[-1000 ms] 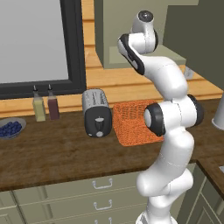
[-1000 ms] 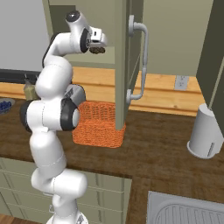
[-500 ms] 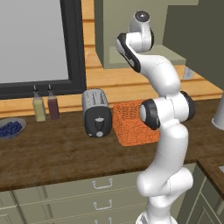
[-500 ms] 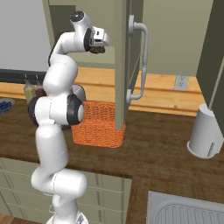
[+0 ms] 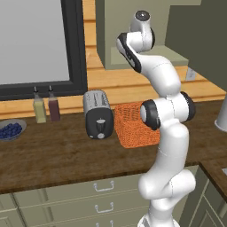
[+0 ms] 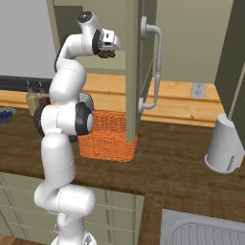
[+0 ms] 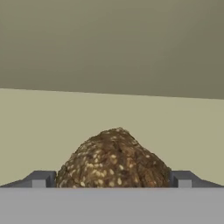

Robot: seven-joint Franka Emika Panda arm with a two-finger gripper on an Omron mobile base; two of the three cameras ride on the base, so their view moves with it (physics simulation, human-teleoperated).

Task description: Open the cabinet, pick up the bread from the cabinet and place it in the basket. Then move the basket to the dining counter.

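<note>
Over on the left base view, the orange basket [image 5: 136, 124] sits on the table at 3 o'clock of the toaster [image 5: 99, 115], waiting below the cabinet.

Right base view: the gripper [image 6: 108, 49] pinches the bread [image 6: 107, 53] beside the open cabinet door [image 6: 135, 72], probably so it clears the shelf.

Hand view: dark brown seeded lump between both fingertips [image 7: 40, 179].

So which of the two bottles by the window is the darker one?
The reddish-brown bottle, the one nearer the toaster. The other bottle, pale yellow-green, stands beside it on the side toward the bowl of blueberries.
</note>
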